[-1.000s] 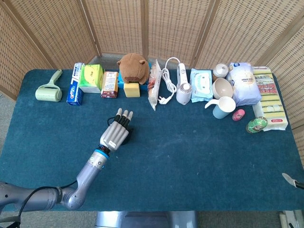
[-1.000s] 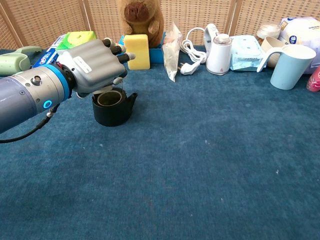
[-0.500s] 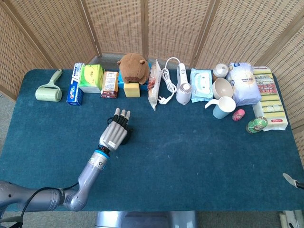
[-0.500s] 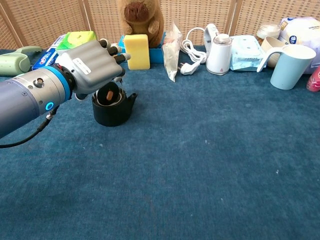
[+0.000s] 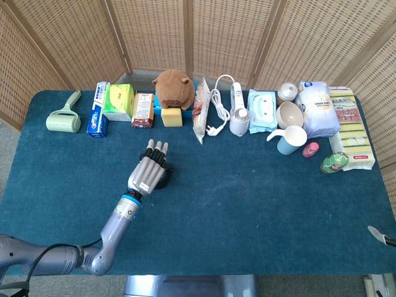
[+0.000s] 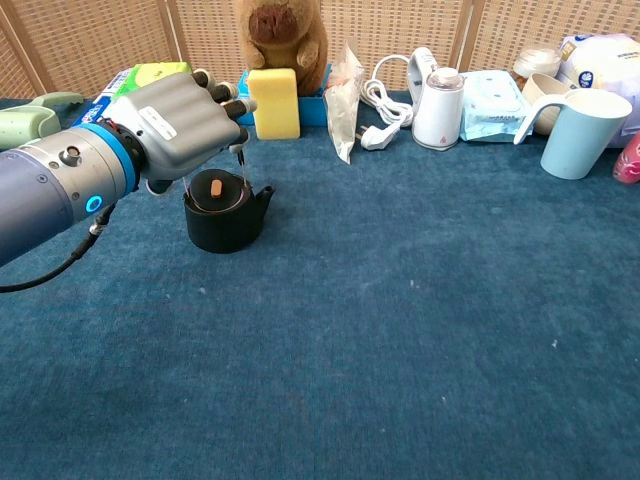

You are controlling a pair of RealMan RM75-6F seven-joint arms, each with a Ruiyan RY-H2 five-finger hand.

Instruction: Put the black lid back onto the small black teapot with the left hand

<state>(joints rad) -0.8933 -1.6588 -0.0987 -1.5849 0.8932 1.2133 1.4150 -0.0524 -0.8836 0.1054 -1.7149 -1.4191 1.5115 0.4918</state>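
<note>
The small black teapot (image 6: 226,216) stands on the blue cloth, left of centre, spout toward the right. The black lid (image 6: 217,191) with its orange knob sits in the pot's mouth. My left hand (image 6: 176,124) hovers just above and left of the lid, fingers spread and holding nothing. From the head view the left hand (image 5: 149,171) covers most of the teapot (image 5: 166,179). Only a grey sliver of the right hand (image 5: 378,234) shows at the table's near right edge.
Along the back stand a lint roller (image 5: 64,117), boxes (image 5: 119,101), a plush toy (image 5: 172,86) behind a yellow block (image 6: 274,103), a charger cable (image 5: 218,111), a wipes pack (image 5: 262,110), a blue cup (image 6: 583,118) and sponges (image 5: 349,127).
The lid, absent from the open pot a second ago, now sits on it. My left hand has let it go and risen slightly above the teapot.
</note>
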